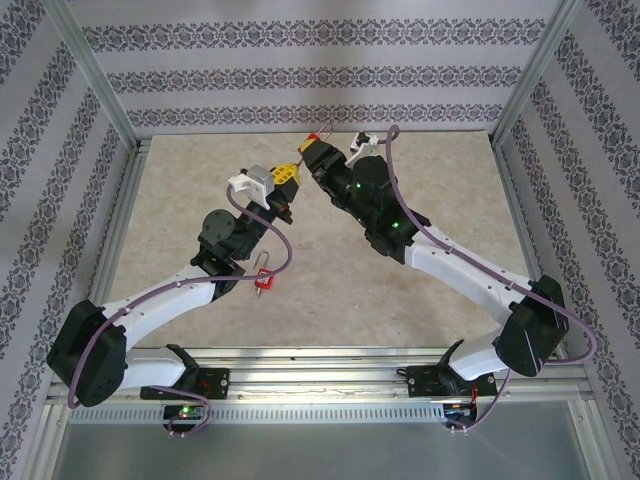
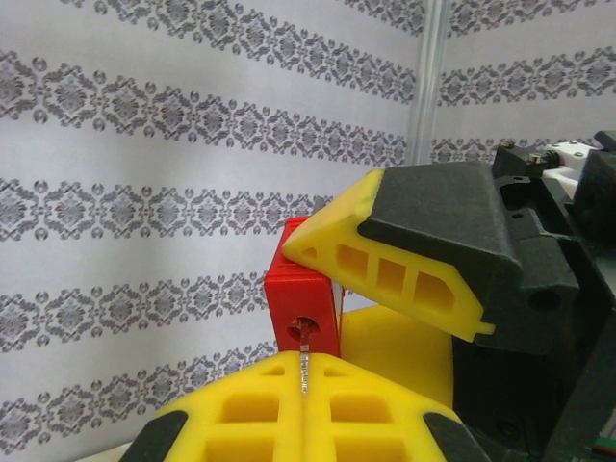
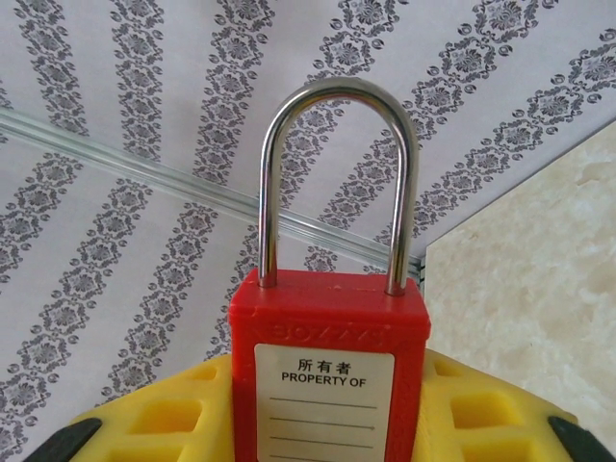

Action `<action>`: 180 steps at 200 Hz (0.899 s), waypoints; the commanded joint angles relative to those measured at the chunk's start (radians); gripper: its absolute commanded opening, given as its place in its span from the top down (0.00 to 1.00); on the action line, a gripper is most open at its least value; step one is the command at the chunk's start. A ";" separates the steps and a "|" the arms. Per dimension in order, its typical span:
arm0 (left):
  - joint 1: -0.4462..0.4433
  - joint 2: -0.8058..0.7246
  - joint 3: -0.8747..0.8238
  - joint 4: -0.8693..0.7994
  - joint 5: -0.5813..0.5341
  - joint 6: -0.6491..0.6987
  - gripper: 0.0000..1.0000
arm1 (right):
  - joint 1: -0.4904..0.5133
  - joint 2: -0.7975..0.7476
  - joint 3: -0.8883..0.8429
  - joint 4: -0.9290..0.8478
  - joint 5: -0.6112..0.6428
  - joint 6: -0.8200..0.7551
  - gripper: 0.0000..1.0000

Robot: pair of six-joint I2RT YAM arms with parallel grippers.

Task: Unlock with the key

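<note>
Two arms: both reach to the upper centre of the overhead view, and the claws meet nose to nose above the table (image 1: 340,310).
Loose item: a small red piece with a metal loop (image 1: 263,276) lies on the table, lower left of centre, just beside the left arm. It is another padlock.
Left claw (image 1: 288,174): closed. The yellow fingers (image 2: 241,419) are pressed together at the bottom of the left wrist view, pinching the key.
Key (image 2: 305,371): a thin metal blade sticks up out of the seam between those fingers. The tip is at the keyhole (image 2: 305,332); cannot tell how deep it sits.
Padlock (image 2: 300,294): red, centre frame in the left wrist view, with its keyhole end towards the left claw. In the overhead view it is at upper centre (image 1: 305,146), held off the table.
Shackle (image 3: 337,89): steel, upright, with both legs down in the red body (image 3: 327,327).
Label (image 3: 324,404): white, reads "PROPERTY OF".
Right claw (image 1: 318,156): clamped on the padlock body, one yellow finger (image 3: 164,423) on each side. One of its fingers shows in the left wrist view (image 2: 404,274), lying over the padlock.
</note>
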 commanded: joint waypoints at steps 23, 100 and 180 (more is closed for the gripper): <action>-0.010 0.044 0.116 -0.028 0.084 0.078 1.00 | 0.138 0.000 -0.018 -0.061 -0.380 -0.030 1.00; -0.108 0.126 0.252 -0.120 0.030 0.223 1.00 | 0.125 0.032 -0.005 -0.059 -0.397 -0.005 1.00; -0.028 0.127 0.328 -0.166 0.109 0.198 1.00 | 0.123 0.048 0.006 -0.099 -0.470 -0.014 1.00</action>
